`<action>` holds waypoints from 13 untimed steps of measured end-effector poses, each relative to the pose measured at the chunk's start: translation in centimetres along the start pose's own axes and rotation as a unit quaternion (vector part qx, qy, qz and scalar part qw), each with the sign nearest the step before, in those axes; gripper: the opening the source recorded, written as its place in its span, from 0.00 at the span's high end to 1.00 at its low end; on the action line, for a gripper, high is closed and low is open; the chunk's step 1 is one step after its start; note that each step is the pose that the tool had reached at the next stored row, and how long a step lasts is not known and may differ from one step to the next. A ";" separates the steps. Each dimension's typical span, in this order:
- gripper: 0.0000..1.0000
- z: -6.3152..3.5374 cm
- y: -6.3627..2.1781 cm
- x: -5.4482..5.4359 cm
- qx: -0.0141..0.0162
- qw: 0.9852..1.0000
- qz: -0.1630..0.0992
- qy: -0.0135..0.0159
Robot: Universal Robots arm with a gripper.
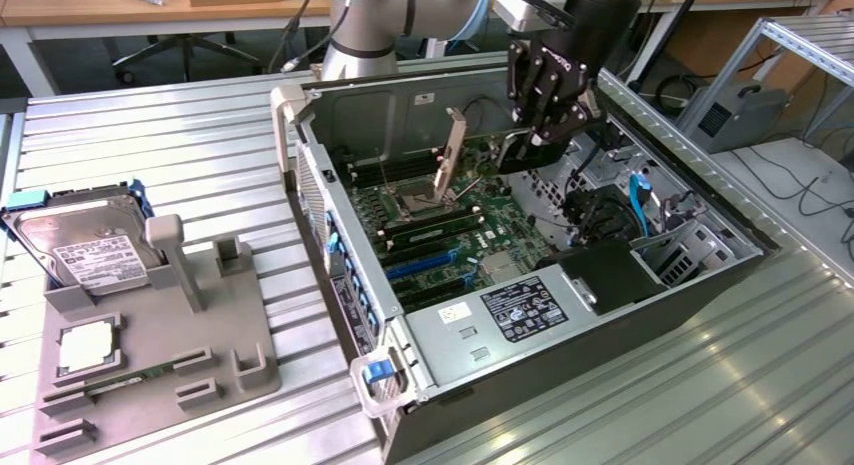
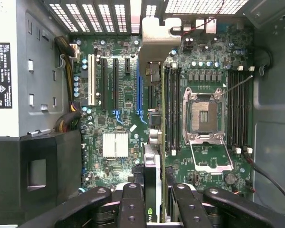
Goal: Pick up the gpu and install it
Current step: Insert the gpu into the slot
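Black robot fingers [image 2: 131, 204] were clamped on the thin flat black gpu [image 2: 152, 173] with the pale metal bracket. It was upright on edge over the green motherboard [image 2: 118, 118] inside the open dark computer case [image 1: 360, 125]. Couldn't tell if it touched the board.

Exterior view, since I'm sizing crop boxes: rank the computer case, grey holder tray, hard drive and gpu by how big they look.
1. computer case
2. grey holder tray
3. hard drive
4. gpu, held in the tool and partly hidden by it, so its last place is unsure.
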State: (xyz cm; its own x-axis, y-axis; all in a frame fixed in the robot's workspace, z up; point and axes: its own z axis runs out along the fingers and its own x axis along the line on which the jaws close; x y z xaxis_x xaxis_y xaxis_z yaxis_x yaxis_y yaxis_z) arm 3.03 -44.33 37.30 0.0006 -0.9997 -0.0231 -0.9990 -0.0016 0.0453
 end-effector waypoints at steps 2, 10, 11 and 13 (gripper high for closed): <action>0.73 0.25 0.01 0.0 0.000 1.000 0.000 0.000; 0.73 1.11 0.85 0.0 0.005 1.000 0.000 0.000; 0.73 1.30 0.92 0.0 0.005 1.000 0.000 0.000; 0.73 1.63 1.02 0.0 0.006 1.000 0.000 0.000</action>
State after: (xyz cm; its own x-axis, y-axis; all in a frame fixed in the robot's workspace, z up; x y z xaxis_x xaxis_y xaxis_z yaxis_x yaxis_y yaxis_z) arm 1.94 -44.32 35.71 0.0009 -0.9997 -0.0233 -0.9994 -0.0016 0.0339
